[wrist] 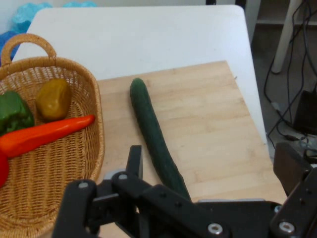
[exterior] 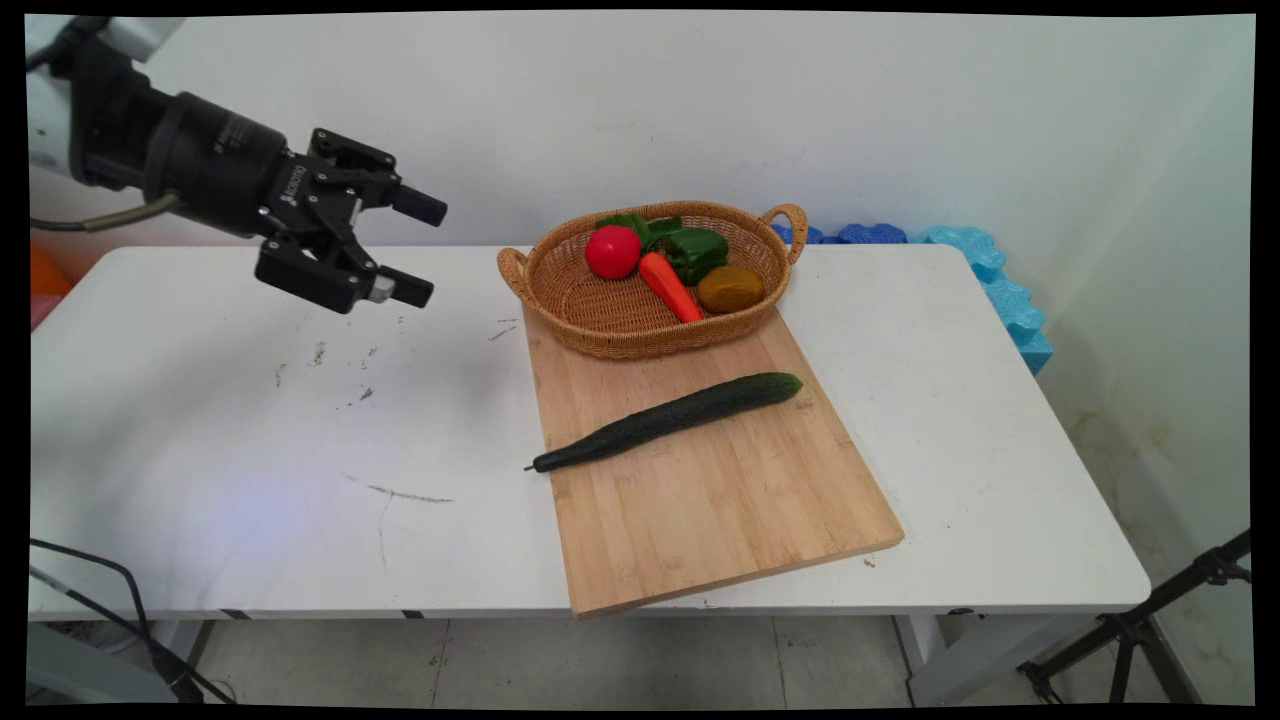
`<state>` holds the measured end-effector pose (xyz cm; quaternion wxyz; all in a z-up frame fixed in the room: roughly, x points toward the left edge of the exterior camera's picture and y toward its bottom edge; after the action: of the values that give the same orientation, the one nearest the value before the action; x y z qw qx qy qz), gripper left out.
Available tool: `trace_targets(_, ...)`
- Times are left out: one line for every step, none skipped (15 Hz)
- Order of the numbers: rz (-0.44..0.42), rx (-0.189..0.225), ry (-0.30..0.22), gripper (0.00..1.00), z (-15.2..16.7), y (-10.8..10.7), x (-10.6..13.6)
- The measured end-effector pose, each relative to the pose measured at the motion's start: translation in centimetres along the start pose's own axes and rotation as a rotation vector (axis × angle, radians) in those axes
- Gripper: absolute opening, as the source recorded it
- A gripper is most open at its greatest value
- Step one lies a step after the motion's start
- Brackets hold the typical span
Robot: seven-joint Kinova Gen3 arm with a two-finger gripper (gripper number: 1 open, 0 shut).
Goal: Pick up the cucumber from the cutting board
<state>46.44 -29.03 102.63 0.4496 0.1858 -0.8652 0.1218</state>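
Hand (exterior: 405, 245) spread wide, empty, hovering above desk (exterior: 250, 450). Cucumber (exterior: 668, 420) at its 4 o'clock on board (exterior: 720, 500), outside basket (exterior: 600, 310).

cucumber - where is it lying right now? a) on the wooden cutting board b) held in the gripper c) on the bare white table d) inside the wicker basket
a: the cucumber lies slantwise on the wooden cutting board, in front of the wicker basket and outside it, while the gripper is open and empty, up over the table's left part, well away from it.
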Motion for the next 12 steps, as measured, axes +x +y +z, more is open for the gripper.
trace_targets(-0.006, 0.006, -0.006, 1.0, 0.4, -0.1, 0.0)
trace_targets(-0.012, 0.013, -0.018, 1.0, 1.0, -0.2, 0.0)
trace_targets(-0.022, 0.022, -0.029, 1.0, 1.5, -0.3, 0.0)
trace_targets(-0.037, 0.032, -0.044, 1.0, 2.4, -0.4, 0.0)
trace_targets(-0.049, 0.04, -0.057, 1.0, 3.2, -0.4, 0.0)
trace_targets(-0.066, 0.05, -0.072, 1.0, 4.4, -0.5, 0.0)
trace_targets(-0.084, 0.058, -0.087, 1.0, 5.8, -0.5, 0.1)
trace_targets(-0.1, 0.065, -0.103, 1.0, 7.0, -0.5, 0.1)
trace_targets(-0.112, 0.071, -0.113, 1.0, 7.9, -0.5, 0.1)
trace_targets(-0.132, 0.081, -0.132, 1.0, 9.4, -0.4, 0.1)
trace_targets(-0.15, 0.092, -0.148, 1.0, 10.8, -0.3, 0.2)
trace_targets(-0.171, 0.102, -0.165, 1.0, 12.5, -0.3, 0.3)
